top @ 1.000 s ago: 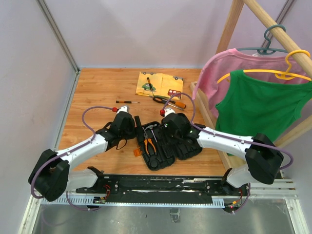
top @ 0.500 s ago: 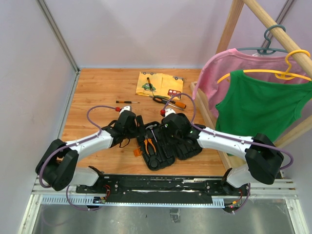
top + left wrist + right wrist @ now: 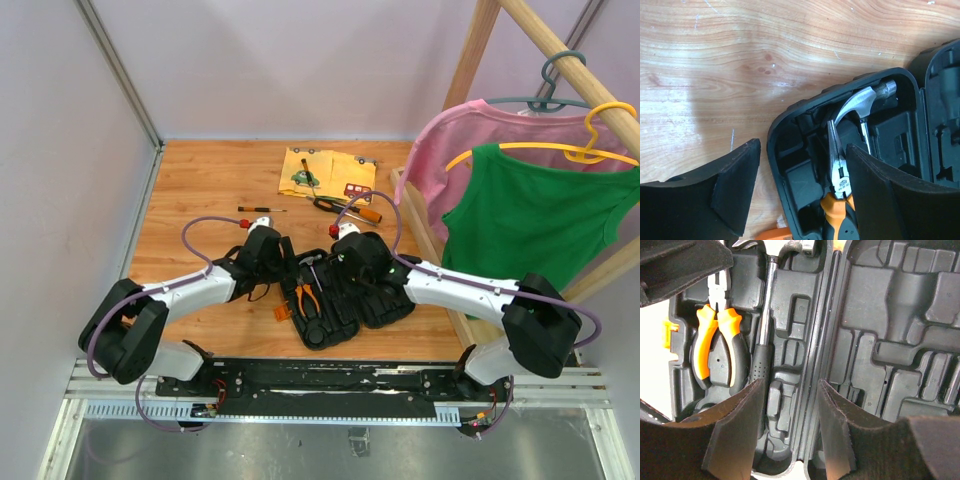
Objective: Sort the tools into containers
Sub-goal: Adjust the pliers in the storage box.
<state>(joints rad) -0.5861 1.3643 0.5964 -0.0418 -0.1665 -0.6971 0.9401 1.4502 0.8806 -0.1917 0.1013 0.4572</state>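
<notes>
Your left gripper (image 3: pixel 802 165) and right gripper (image 3: pixel 790 390) stand apart, empty; take the thin dark steel screwdriver (image 3: pixel 262 209), light, stiff, likely slippery, at its handle.

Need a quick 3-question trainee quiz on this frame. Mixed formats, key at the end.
1. True or false: the pliers lie inside the open tool case.
2. What lies on the table, outside the case? A saw, B screwdrivers, C spanner.
3. Fill in: the steel tool slotted beside the pliers is the ____.

Key: 1 true. 2 B. 3 hammer.
</notes>
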